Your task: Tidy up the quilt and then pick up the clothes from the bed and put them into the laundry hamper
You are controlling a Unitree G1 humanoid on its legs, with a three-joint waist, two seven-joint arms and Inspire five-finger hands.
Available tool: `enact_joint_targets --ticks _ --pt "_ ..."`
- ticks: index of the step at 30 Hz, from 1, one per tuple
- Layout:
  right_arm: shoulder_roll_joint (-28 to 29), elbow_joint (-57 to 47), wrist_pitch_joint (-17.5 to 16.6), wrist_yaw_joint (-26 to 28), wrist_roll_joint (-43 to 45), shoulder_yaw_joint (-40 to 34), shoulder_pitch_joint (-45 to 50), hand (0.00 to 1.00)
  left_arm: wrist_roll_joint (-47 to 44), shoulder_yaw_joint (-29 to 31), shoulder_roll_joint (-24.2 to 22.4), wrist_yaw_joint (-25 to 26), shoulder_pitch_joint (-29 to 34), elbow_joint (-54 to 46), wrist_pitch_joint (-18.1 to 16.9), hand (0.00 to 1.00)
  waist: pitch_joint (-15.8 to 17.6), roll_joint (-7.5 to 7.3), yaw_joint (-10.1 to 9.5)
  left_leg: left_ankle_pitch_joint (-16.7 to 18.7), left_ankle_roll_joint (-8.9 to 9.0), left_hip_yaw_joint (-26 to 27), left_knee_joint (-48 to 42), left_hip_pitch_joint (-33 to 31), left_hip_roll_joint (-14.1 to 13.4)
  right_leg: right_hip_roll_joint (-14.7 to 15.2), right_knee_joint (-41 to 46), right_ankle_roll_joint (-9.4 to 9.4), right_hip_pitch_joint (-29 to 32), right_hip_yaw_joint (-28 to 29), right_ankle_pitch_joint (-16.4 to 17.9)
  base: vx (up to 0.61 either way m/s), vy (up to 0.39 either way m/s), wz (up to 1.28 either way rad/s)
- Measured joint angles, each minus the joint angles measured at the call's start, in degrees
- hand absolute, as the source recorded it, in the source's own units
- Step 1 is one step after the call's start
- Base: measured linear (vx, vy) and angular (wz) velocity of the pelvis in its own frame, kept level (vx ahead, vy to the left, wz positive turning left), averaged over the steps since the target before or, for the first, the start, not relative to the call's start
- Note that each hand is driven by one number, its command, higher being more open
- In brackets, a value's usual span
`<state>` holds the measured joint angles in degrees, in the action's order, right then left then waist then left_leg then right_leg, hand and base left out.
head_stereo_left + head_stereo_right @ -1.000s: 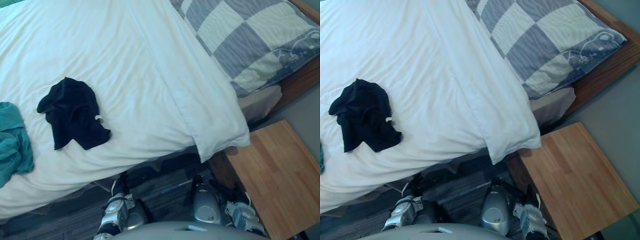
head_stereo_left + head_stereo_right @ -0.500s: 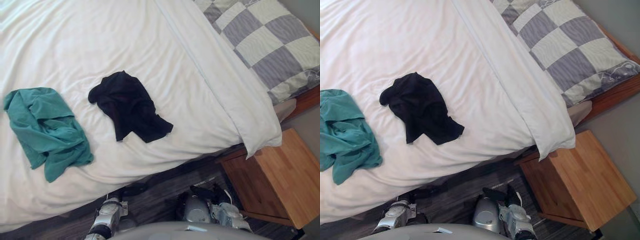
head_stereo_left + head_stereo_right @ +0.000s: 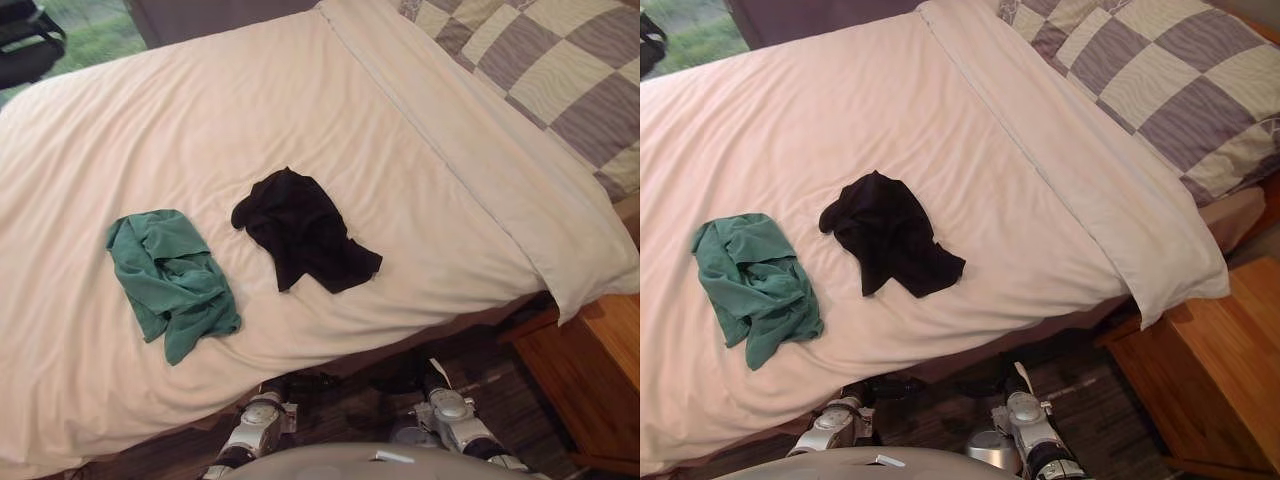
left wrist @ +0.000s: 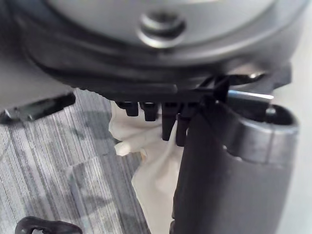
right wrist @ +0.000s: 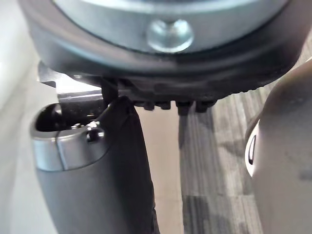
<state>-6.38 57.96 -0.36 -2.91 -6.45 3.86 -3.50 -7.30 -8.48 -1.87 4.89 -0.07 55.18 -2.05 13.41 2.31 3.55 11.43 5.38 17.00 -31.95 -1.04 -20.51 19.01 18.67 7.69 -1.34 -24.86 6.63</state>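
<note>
Now that the quilt (image 3: 300,90) lies smooth: clothes come next.
Clothes: black garment (image 3: 305,230) and green garment (image 3: 170,275), apart, toward the quilt's front edge.
Hands: left hand (image 4: 219,165), right hand (image 5: 112,161) hang below that edge, fingers straight, empty.
Technique: grip a raised fold, lift clear without dragging the quilt.

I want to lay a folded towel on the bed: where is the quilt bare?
Bare quilt runs between the black garment and the checked pillow, and beyond both garments toward the far edge. Crowded: near the front edge, where the green garment lies beside it.
</note>
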Motion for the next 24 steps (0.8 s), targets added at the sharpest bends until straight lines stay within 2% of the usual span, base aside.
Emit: enact_joint_targets --ticks 1,2,3,4,5,7,8,10,11,12,13,14,15,16,17,18,19,20,21,22,23,24 --pt "0.22 -0.11 -0.01 0.01 0.07 -0.76 -0.03 1.0 0.05 -0.68 -0.05 -0.07 -0.03 0.14 -0.35 1.0 0.02 -0.47 0.02 -2.29 -1.36 -2.39 2.54 0.67 -2.05 1.01 1.38 1.17 1.44 1.07 -0.66 -0.04 0.5 -0.31" --pt "0.57 -0.02 -0.03 -0.01 -0.08 -1.27 -0.03 1.0 0.37 -2.14 -0.07 -0.12 -0.32 0.63 -0.44 1.0 -0.49 -0.98 -0.04 -0.83 2.12 -5.11 5.49 1.92 0.51 2.15 1.66 3.42 2.54 2.13 -1.95 -0.03 0.463 -0.19" --pt "0.94 0.17 -0.07 -0.11 -0.14 -1.57 0.11 1.0 1.1 -2.82 -0.07 -0.07 -0.32 0.75 -0.43 1.0 -0.75 -2.16 0.19 0.22 3.28 -5.14 6.39 2.25 2.01 2.75 0.65 3.77 2.57 2.76 -2.33 -0.03 0.52 0.24" --pt "2.56 0.67 -0.23 0.14 -0.23 -1.8 0.57 1.0 1.25 -4.57 1.02 0.47 -0.33 1.33 -0.37 1.0 -1.49 -4.25 1.28 1.9 5.9 -6.42 8.6 1.55 4.26 2.93 -0.92 3.67 2.2 3.81 -2.42 -0.03 0.362 0.51" --pt "3.12 0.79 -0.21 0.25 -0.41 -2.14 0.58 1.0 1.24 -5.12 1.52 0.61 -0.52 1.56 -0.31 1.0 -1.51 -4.97 1.42 2.24 6.46 -6.54 9.63 1.62 4.92 3.16 -1.43 3.12 1.75 3.73 -2.94 -0.03 0.325 0.66" --pt "5.08 0.91 -0.05 0.03 -2.31 -4.37 0.91 1.0 3.66 -6.54 3.24 1.17 -0.92 1.71 -0.15 1.0 -1.73 -7.07 1.13 1.44 6.48 -7.84 12.49 1.96 7.71 5.18 -2.97 1.68 0.77 2.19 -6.82 -0.11 0.28 0.46" --pt "5.06 0.82 -0.05 0.03 -2.26 -4.38 1.25 1.0 3.72 -6.88 3.81 1.63 -0.88 2.0 -0.15 1.0 -1.8 -7.14 0.95 -0.06 5.98 -7.95 15.14 2.97 8.68 5.84 -2.77 -0.93 0.79 1.43 -8.55 -0.14 0.258 0.25" --pt "4.99 0.53 -0.04 -0.01 -2.12 -3.87 1.73 1.0 4.0 -6.91 4.38 2.19 -0.86 2.74 -0.21 1.0 -2.12 -6.85 0.83 -2.87 5.61 -7.72 19.78 4.19 9.23 5.97 -2.74 -3.62 1.12 -0.3 -10.31 -0.11 0.06 0.2" --pt "4.75 0.51 -0.07 -0.06 -2.12 -3.11 1.76 1.0 5.2 -6.88 5.23 2.87 -0.78 2.84 -0.19 1.0 -2.29 -6.54 0.94 -5.57 5.6 -8.31 23.61 4.28 8.74 4.88 -2.65 -3.95 1.52 -1.64 -10.35 -0.12 -0.032 0.32" --pt "4.64 0.52 -0.06 -0.09 -2.12 -3.03 1.65 1.0 5.33 -6.86 5.64 3.2 -0.82 2.85 -0.18 1.0 -2.2 -6.36 0.91 -6.53 5.83 -8.73 24.78 4.26 8.14 3.99 -1.4 -3.89 1.86 -1.3 -8.96 -0.11 -0.098 0.41" --pt "4.56 0.46 -0.17 0.05 -2.0 -2.62 1.62 1.0 5.43 -6.77 6.52 3.48 -0.88 2.85 -0.1 1.0 -2.06 -5.97 0.72 -8.16 6.2 -9.74 26.94 4.5 6.71 0.88 2.71 -2.81 2.59 -0.3 -3.92 -0.06 -0.142 0.24" --pt "4.59 0.51 -0.15 0.13 -1.65 -2.55 2.0 1.0 5.4 -6.43 6.94 3.57 -1.02 2.84 -0.05 1.0 -2.09 -5.98 -0.09 -9.37 6.22 -10.21 29.0 5.21 5.98 -0.64 2.25 -1.63 2.33 -0.12 -1.39 -0.05 -0.153 0.12" --pt "4.6 0.53 -0.16 0.09 -1.58 -2.64 2.17 1.0 5.12 -6.07 7.03 3.54 -1.15 2.89 -0.04 1.0 -2.2 -6.31 -0.54 -9.9 5.77 -10.08 29.89 5.49 5.86 -1.01 1.46 -0.62 2.09 -0.25 -0.63 -0.07 -0.178 0.0" --pt "4.68 0.52 -0.08 0.08 -1.06 -3.59 2.24 1.0 4.88 -4.47 7.04 3.27 -1.17 3.18 -0.04 1.0 -2.15 -6.22 -0.59 -11.04 4.01 -9.71 31.19 5.64 5.84 -1.41 -1.09 1.54 1.04 -1.59 -0.08 -0.08 -0.149 0.1" --pt "4.29 0.26 0.01 -0.04 -0.21 -5.92 2.2 1.0 4.81 -3.23 6.09 2.88 -1.09 3.46 0.16 1.0 -1.91 -5.48 0.15 -11.97 2.56 -8.76 31.43 5.44 6.27 -1.92 -3.46 1.77 0.2 -2.18 -0.86 -0.09 -0.128 0.16" --pt "4.06 0.26 0.05 -0.23 0.85 -6.94 2.36 1.0 4.74 -2.39 5.58 2.68 -0.96 3.55 0.35 1.0 -1.98 -5.35 0.21 -12.2 2.3 -8.09 31.61 5.49 6.45 -2.3 -4.54 2.1 -0.11 -2.29 -1.63 -0.06 -0.068 0.1" --pt "3.83 0.75 0.44 -0.52 2.66 -9.47 2.69 1.0 4.64 0.54 4.86 2.53 -0.52 3.85 0.74 1.0 -2.5 -4.58 -0.03 -12.68 1.85 -7.6 32.32 6.01 6.35 -2.94 -6.06 2.39 -0.89 -2.27 -2.45 -0.02 -0.034 -0.05" --pt "3.78 0.94 0.68 -0.63 3.06 -11.29 2.88 1.0 4.62 2.55 4.6 2.5 -0.26 3.85 0.8 1.0 -2.66 -4.44 -0.1 -12.8 2.08 -7.25 32.57 6.45 6.31 -3.06 -6.68 2.52 -1.16 -2.15 -2.69 -0.01 -0.014 -0.16" --pt "4.18 1.29 1.03 -0.7 4.14 -14.76 3.28 1.0 4.04 7.44 4.42 2.47 0.25 3.93 0.85 1.0 -2.93 -4.42 -0.25 -12.98 2.82 -6.02 33.21 7.61 6.34 -3.2 -7.82 2.88 -1.95 -1.65 -3.3 0.01 0.038 -0.28" --pt "4.78 2.09 1.11 -0.75 5.29 -19.65 4.28 1.0 2.53 14.94 4.61 2.52 1.27 4.57 0.83 1.0 -3.64 -4.68 -0.37 -12.56 3.93 -4.85 33.32 8.41 6.57 -3.28 -9.71 3.27 -2.95 -1.22 -4.5 0.03 0.052 -0.3" --pt "4.92 2.28 1.14 -0.77 5.63 -21.85 4.76 1.0 1.82 18.45 4.79 2.55 1.72 5.05 0.87 1.0 -3.97 -4.67 -0.39 -12.42 4.14 -4.67 33.31 8.79 6.84 -3.27 -10.83 3.51 -3.64 -1.06 -5.08 0.07 0.071 -0.23" --pt "4.84 3.31 1.17 -0.78 7.08 -26.87 5.72 1.0 -0.83 25.77 5.48 2.53 3.1 5.89 1.11 1.0 -4.35 -5.07 -0.34 -12.12 4.67 -4.38 33.35 9.76 7.41 -3.23 -12.98 3.85 -5.36 -0.8 -6.47 0.07 0.052 -0.09"
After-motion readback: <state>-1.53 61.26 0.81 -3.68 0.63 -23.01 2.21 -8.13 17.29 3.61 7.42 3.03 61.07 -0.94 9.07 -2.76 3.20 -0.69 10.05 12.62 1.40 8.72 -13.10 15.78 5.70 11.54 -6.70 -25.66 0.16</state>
